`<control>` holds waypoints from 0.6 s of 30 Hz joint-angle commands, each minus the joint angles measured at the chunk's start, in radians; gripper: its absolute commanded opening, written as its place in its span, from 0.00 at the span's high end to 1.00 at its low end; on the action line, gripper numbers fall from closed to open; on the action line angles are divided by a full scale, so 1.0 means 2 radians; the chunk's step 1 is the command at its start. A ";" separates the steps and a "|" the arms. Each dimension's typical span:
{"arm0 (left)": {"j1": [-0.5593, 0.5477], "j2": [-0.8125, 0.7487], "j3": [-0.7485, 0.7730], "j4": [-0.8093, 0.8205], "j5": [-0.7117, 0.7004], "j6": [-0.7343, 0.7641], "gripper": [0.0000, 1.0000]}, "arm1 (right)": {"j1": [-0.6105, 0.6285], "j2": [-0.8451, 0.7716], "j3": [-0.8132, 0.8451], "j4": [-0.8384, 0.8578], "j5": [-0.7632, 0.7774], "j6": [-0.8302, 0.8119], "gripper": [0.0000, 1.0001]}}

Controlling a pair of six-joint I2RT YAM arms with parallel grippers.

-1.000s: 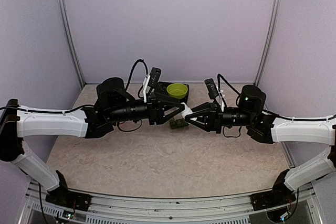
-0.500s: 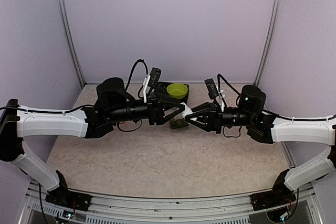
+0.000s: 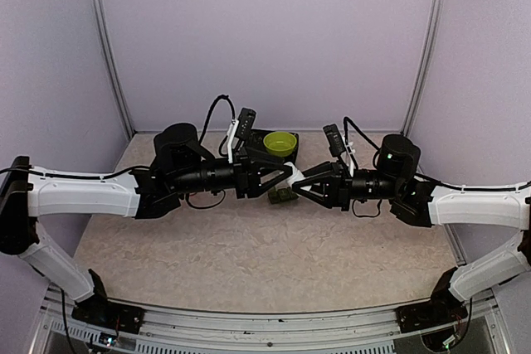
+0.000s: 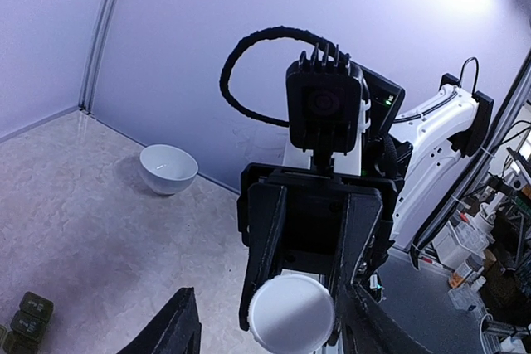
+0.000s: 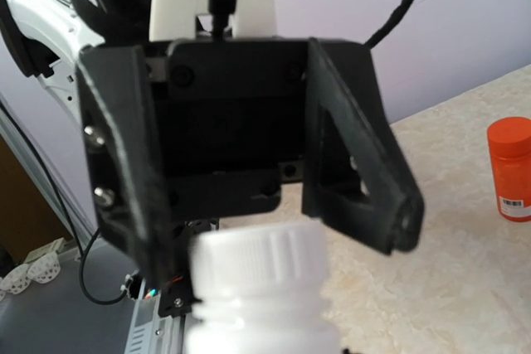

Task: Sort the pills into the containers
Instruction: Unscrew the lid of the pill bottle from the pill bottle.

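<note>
The change is slight. Seen from above, the left arm [image 3: 211,176] seems to sit a shade nearer the white bottle [image 5: 261,283] than it did 1 s ago. Its wrist camera and forearm are nudged toward the bottle, so the left gripper [image 3: 284,178], jaws spread, reaches marginally further around the bottle's ribbed cap.
</note>
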 commanded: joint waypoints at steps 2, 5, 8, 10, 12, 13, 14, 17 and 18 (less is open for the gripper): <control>0.002 0.009 0.008 0.003 0.008 0.002 0.46 | -0.003 0.002 0.000 0.010 -0.004 -0.001 1.00; 0.002 0.007 0.006 0.004 0.004 0.001 0.51 | -0.003 0.003 -0.001 0.011 -0.005 0.000 1.00; 0.003 0.003 0.003 0.007 0.000 0.001 0.54 | -0.003 0.002 0.000 0.011 -0.005 0.000 1.00; 0.003 0.001 0.001 0.011 -0.001 0.000 0.52 | -0.003 0.003 -0.001 0.010 -0.005 -0.001 1.00; 0.004 0.000 0.000 0.013 -0.002 -0.002 0.44 | -0.003 0.003 -0.001 0.010 -0.005 -0.001 1.00; 0.004 0.000 0.000 0.014 -0.001 -0.002 0.43 | -0.003 0.003 -0.002 0.010 -0.005 -0.001 1.00; 0.004 0.000 0.000 0.014 0.000 -0.002 0.42 | -0.003 0.003 -0.002 0.010 -0.005 -0.001 1.00; 0.004 0.001 0.001 0.016 0.003 -0.002 0.42 | -0.003 0.003 -0.003 0.011 -0.006 -0.001 1.00; 0.004 0.002 0.002 0.016 0.004 -0.003 0.42 | -0.003 0.003 -0.003 0.010 -0.006 -0.001 1.00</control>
